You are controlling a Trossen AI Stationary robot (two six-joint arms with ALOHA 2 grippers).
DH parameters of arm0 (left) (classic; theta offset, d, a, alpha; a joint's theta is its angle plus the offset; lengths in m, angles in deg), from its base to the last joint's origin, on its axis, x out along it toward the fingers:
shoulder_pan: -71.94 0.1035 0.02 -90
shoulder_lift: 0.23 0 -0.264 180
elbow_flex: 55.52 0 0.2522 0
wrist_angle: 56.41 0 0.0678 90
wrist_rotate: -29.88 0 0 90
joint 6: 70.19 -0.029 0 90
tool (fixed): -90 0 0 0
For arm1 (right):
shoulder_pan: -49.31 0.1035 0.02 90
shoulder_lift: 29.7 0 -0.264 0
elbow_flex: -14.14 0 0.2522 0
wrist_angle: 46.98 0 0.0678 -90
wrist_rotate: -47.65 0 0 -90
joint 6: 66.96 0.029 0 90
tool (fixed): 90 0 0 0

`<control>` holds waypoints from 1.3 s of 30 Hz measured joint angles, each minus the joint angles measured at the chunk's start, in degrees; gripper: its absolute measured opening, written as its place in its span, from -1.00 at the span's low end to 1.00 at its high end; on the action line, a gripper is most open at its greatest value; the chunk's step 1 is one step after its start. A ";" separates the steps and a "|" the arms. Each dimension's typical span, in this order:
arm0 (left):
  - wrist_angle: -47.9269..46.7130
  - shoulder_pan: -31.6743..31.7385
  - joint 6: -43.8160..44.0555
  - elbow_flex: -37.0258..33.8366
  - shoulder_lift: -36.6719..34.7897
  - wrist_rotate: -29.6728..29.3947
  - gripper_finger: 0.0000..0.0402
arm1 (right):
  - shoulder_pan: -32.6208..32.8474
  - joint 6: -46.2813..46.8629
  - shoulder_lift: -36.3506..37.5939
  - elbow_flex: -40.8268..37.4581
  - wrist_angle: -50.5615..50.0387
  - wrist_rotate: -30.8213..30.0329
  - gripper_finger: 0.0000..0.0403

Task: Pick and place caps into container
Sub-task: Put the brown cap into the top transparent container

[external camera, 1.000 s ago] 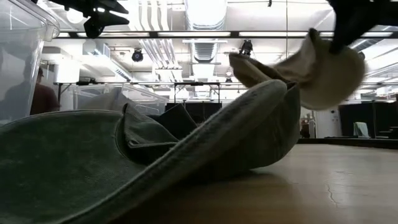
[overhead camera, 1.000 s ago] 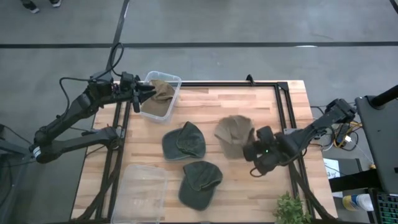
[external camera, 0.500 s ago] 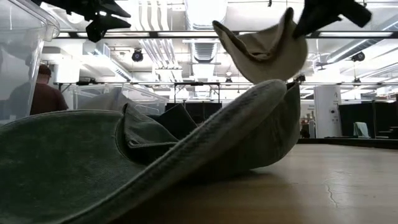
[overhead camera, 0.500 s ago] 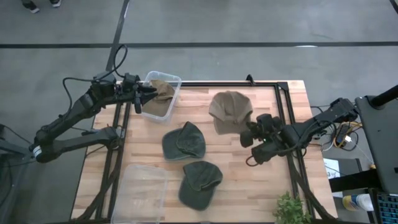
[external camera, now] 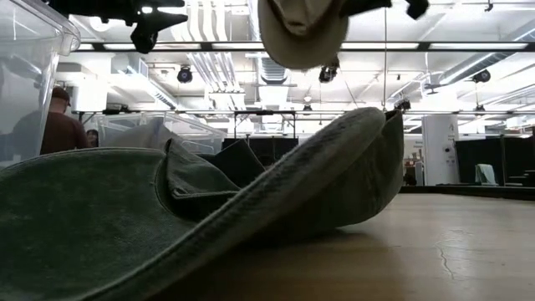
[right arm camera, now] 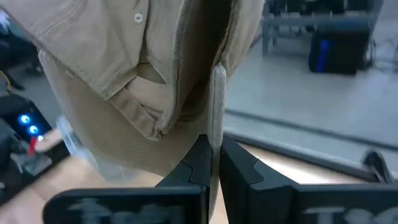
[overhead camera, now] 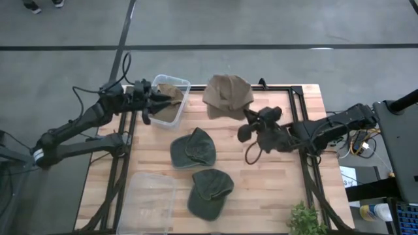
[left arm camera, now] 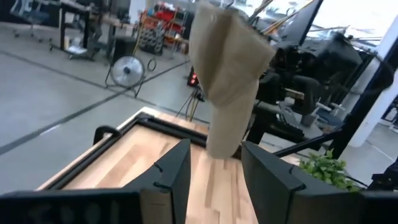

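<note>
Currently: tan cap [overhead camera: 227, 95] — soft, limp, light — pinched by its fabric edge in right gripper [overhead camera: 247, 121] near table's far edge; left gripper [overhead camera: 155, 99] spread, empty.

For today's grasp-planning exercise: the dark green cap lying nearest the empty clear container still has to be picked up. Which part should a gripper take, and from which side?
Take the dark green cap at its crown edge, coming straight down from above. It lies flat on the table, the soft fabric folds offering a ridge to pinch; nothing stands over it.
</note>
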 joint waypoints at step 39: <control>15.78 -9.93 -13.13 -5.82 5.14 -11.43 -0.33 | -12.89 -25.38 -12.94 0.93 41.64 17.96 -0.94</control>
